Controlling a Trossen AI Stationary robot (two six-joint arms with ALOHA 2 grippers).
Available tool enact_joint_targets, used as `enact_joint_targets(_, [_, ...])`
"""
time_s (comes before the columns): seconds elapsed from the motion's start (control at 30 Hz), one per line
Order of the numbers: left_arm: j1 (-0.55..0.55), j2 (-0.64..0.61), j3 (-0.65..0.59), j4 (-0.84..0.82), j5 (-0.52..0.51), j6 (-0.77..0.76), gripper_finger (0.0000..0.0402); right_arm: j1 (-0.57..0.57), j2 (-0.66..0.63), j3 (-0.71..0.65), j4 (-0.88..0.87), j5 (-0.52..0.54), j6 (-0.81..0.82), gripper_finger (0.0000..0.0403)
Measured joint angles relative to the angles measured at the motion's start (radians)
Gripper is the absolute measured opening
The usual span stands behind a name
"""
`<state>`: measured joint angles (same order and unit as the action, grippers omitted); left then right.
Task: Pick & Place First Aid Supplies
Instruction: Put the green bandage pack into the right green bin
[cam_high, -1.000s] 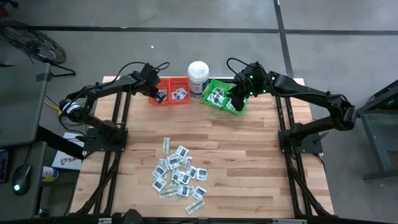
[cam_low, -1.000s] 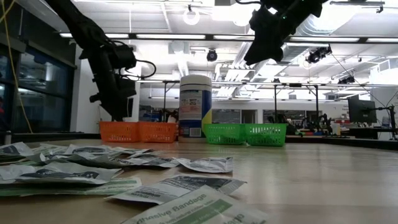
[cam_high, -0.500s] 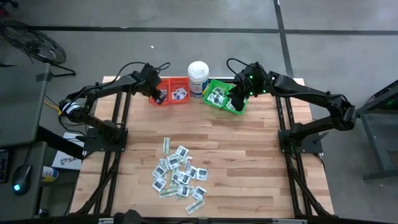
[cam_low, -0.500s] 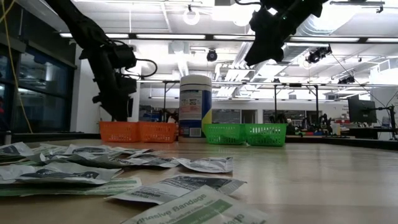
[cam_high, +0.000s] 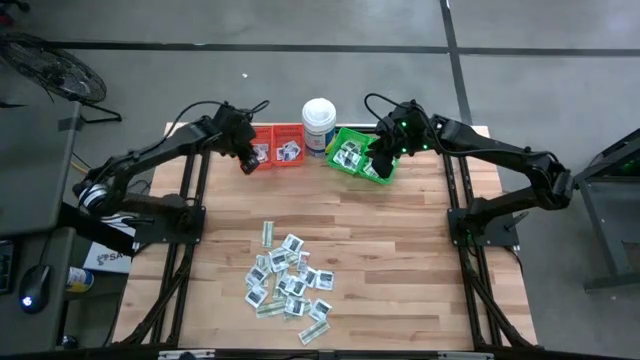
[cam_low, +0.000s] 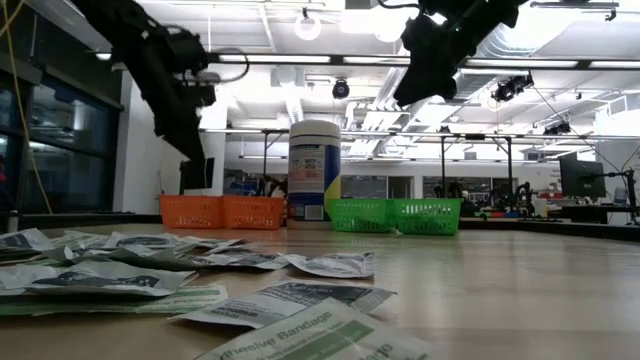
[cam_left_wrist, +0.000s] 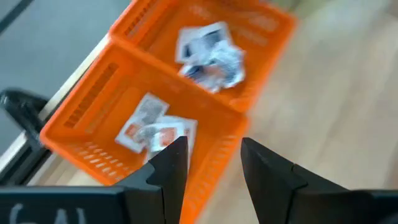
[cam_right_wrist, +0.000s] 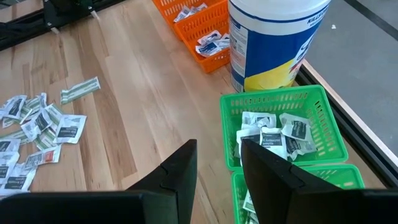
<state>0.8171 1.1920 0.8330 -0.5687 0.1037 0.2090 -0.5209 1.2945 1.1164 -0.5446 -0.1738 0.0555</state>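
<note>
The first aid packets (cam_high: 288, 283) lie heaped at the bench's (cam_high: 400, 250) near middle: light, flimsy, slippery; pinch one by an edge. Left hand (cam_left_wrist: 208, 163) and right hand (cam_right_wrist: 217, 163) hover parted, empty, over the far bins.

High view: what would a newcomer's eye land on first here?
Probably the heap of first aid packets on the wooden table's near half. Next, along the far edge, the orange bins, a white tub and green bins, with the left gripper and right gripper poised over them, empty.

Grey concrete floor (cam_high: 520, 30) surrounds the table; ceiling striplights (cam_low: 300, 58) glow overhead.
</note>
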Motion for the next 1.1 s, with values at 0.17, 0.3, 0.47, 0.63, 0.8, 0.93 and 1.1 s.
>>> enact_joint_targets(0.17, [-0.095,-0.069,0.000,-0.044,-0.016,0.004,0.0145,0.000,0.000,0.000,0.000,0.000,0.000,0.0119])
enact_joint_targets(0.3, [-0.203,-0.094,0.000,-0.045,-0.022,-0.022,0.0145,0.000,0.000,0.000,0.000,0.000,0.000,0.0119])
enact_joint_targets(0.47, [-0.371,-0.094,0.000,-0.066,-0.055,-0.056,0.0145,0.000,0.000,0.000,0.000,0.000,0.008,0.0119])
enact_joint_targets(0.63, [-0.535,-0.094,0.000,-0.101,-0.164,-0.124,0.0145,0.000,0.000,0.000,0.000,0.000,0.012,0.0119])
enact_joint_targets(0.8, [-0.662,-0.090,0.000,-0.169,-0.201,-0.116,0.0145,0.000,0.000,0.000,0.000,0.000,0.015,0.0119])
enact_joint_targets(0.93, [-0.740,-0.069,-0.001,-0.227,-0.243,-0.079,0.0145,0.000,0.000,0.000,0.001,0.000,0.015,0.0119])
enact_joint_targets(1.1, [-0.793,-0.023,0.000,-0.202,-0.250,-0.059,0.0145,0.000,0.000,0.000,0.002,0.000,0.014,0.0119])
